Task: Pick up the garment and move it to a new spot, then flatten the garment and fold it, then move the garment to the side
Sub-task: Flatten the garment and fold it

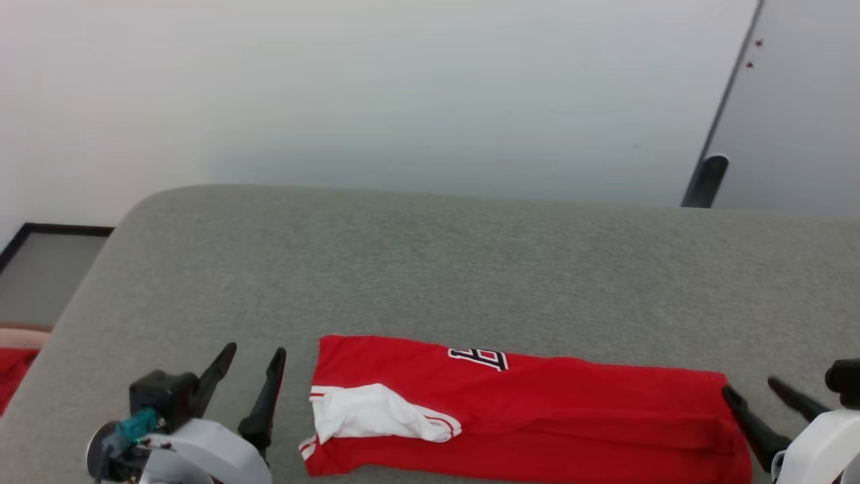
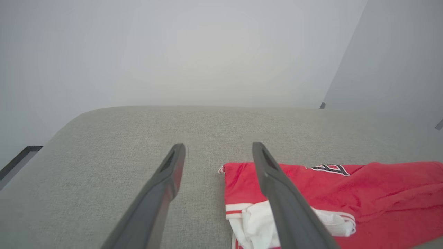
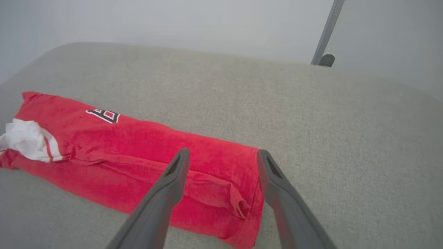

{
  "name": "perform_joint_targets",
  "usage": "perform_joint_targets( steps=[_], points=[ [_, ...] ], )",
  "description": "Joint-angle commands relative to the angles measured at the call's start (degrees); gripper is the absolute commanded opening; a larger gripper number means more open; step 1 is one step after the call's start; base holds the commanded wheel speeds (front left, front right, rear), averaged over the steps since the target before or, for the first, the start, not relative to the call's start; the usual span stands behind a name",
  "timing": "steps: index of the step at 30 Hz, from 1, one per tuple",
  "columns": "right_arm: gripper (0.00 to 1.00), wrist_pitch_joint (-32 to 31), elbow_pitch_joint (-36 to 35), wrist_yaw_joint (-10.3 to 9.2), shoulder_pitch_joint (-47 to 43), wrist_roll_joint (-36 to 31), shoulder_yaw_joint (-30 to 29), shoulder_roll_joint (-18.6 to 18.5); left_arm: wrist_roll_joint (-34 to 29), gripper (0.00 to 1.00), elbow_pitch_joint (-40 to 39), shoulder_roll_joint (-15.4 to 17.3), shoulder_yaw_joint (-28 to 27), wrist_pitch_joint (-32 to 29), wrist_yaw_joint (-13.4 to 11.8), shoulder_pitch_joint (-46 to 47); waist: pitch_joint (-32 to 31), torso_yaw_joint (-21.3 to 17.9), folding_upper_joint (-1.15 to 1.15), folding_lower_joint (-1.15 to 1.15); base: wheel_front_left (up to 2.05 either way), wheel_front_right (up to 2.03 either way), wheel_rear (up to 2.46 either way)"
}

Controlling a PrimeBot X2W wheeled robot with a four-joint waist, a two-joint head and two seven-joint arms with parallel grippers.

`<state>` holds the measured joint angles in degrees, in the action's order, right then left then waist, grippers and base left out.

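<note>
The left pincer (image 1: 254, 354) and right pincer (image 1: 750, 387) gape empty beside the ends of the garment (image 1: 537, 410), a folded band low in the frame on the grey table (image 1: 470, 255), where pinching only its top layer could undo the fold.

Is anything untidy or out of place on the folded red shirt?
Yes. On the garment, folded into a long strip, the white sleeve lies bunched on top near its left end, not flat, and a puckered wrinkle shows at the right end. Nothing looks torn.
</note>
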<state>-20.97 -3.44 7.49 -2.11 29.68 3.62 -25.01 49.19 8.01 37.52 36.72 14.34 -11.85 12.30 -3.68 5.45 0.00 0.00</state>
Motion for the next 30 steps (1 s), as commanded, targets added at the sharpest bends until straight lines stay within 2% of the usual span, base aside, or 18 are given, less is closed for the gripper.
perform_joint_targets(
  steps=[1, 5, 10, 14, 21, 30],
  points=[
    [1.0, -2.41, 0.96, 0.0, -0.38, 1.14, -0.18, 0.06, -1.76, 1.0, 0.51, -0.25, -0.5, 0.4, 0.09, -1.22, -0.34, 1.56, 0.0, 0.0, 0.0, 0.0, 0.0],
    [1.0, -10.56, 3.24, 0.0, 1.89, 2.96, -0.25, -0.77, -5.15, 1.0, 0.91, -1.9, -3.37, 0.84, 0.41, -2.17, -0.07, 3.03, 0.0, 0.0, 0.0, 0.0, 0.0],
    [1.0, -20.7, 6.43, 0.0, 4.32, 3.26, -1.35, -1.19, -10.32, 1.0, -0.23, -5.55, -10.17, 0.76, 0.89, -5.1, 0.55, 4.79, 0.0, 0.0, 0.0, 0.0, 0.0],
    [1.0, -26.96, 8.32, 0.0, 6.38, 2.31, -2.72, -1.54, -14.47, 1.0, -0.61, -8.64, -13.75, 0.78, 2.59, -7.15, 1.46, 6.13, 0.0, 0.0, 0.0, 0.0, 0.0],
    [1.0, -33.31, 12.79, 0.0, 10.17, 0.32, -5.07, -1.87, -20.4, 1.0, -0.24, -13.71, -18.09, 0.79, 6.07, -7.11, 4.4, 8.53, 0.0, 0.0, 0.0, 0.0, 0.0],
    [1.0, -35.54, 20.24, 0.0, 13.69, -1.95, -5.54, -0.34, -24.47, 1.0, 2.21, -20.27, -22.82, 0.77, 11.32, -5.4, 7.49, 10.73, 0.0, 0.0, 0.0, 0.0, 0.0]
  ],
)
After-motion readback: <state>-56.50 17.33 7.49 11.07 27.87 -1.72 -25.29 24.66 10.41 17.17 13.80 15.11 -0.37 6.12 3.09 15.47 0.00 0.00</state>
